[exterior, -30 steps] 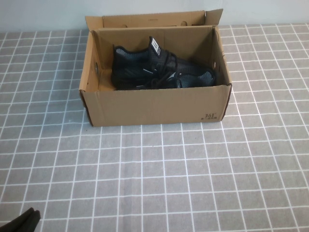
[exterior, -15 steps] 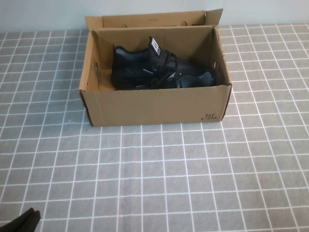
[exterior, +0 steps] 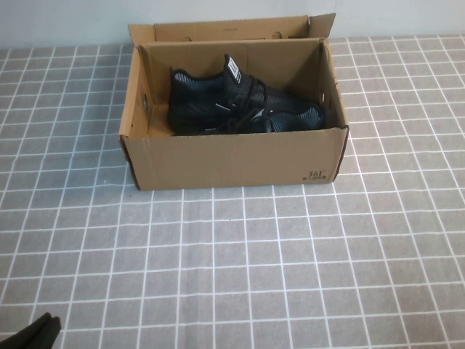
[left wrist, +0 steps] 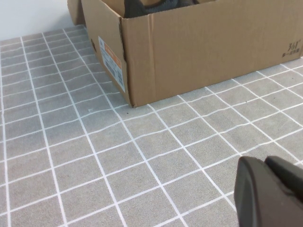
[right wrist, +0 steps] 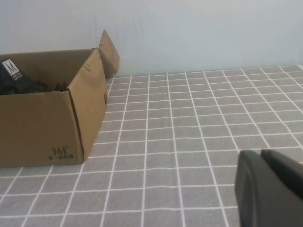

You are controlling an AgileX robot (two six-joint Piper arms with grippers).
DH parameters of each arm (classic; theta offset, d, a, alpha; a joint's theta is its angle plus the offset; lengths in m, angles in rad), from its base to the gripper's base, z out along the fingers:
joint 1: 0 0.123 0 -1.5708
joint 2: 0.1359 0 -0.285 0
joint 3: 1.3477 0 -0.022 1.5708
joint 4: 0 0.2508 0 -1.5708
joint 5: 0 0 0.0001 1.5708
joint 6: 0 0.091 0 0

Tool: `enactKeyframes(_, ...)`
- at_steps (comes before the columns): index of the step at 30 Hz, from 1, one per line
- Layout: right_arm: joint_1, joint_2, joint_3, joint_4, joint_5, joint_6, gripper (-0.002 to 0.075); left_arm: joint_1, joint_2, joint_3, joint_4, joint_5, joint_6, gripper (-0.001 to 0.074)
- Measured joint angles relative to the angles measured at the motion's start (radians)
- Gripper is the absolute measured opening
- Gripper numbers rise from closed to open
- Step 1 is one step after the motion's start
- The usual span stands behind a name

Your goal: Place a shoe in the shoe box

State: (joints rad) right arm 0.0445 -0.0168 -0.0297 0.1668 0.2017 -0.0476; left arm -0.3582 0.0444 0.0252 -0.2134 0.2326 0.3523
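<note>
An open brown cardboard shoe box [exterior: 232,156] stands at the far middle of the table. A black shoe [exterior: 240,105] with a white tongue tag lies inside it, toe to the right. The box also shows in the left wrist view [left wrist: 199,47] and the right wrist view [right wrist: 42,123]. My left gripper [exterior: 33,336] is parked at the near left corner, far from the box; in the left wrist view [left wrist: 265,163] its fingers are pressed together and empty. My right gripper [right wrist: 260,156] shows only in its wrist view, fingers together and empty, to the right of the box.
The table [exterior: 240,269] is covered with a grey cloth with a white grid. The box lid flap [exterior: 225,30] stands open behind the box against a pale wall. A label sticker [left wrist: 112,61] is on the box's left end.
</note>
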Motion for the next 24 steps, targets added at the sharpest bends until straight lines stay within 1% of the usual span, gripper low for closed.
enactKeyframes(4, 0.000, 0.000, 0.048, 0.023, -0.056, -0.006, -0.0016, 0.000, 0.000, 0.000, 0.000, 0.000, 0.000, -0.0001)
enactKeyframes(10, 0.000, 0.000, 0.056, 0.027, -0.061, -0.010, -0.0016, 0.000, 0.000, 0.000, 0.000, 0.000, 0.000, -0.0001)
enactKeyframes(12, 0.000, 0.000, 0.056, 0.027, -0.029, -0.012, -0.0016, 0.000, 0.000, 0.000, 0.000, 0.000, 0.000, -0.0001)
enactKeyframes(17, 0.000, 0.000, 0.056, 0.015, 0.134, -0.012, -0.0016, 0.000, 0.000, 0.000, 0.000, 0.017, 0.000, -0.0001)
enactKeyframes(24, 0.000, 0.000, 0.056, 0.010, 0.160, -0.012, -0.0016, 0.000, 0.000, 0.000, 0.000, 0.027, 0.000, -0.0001)
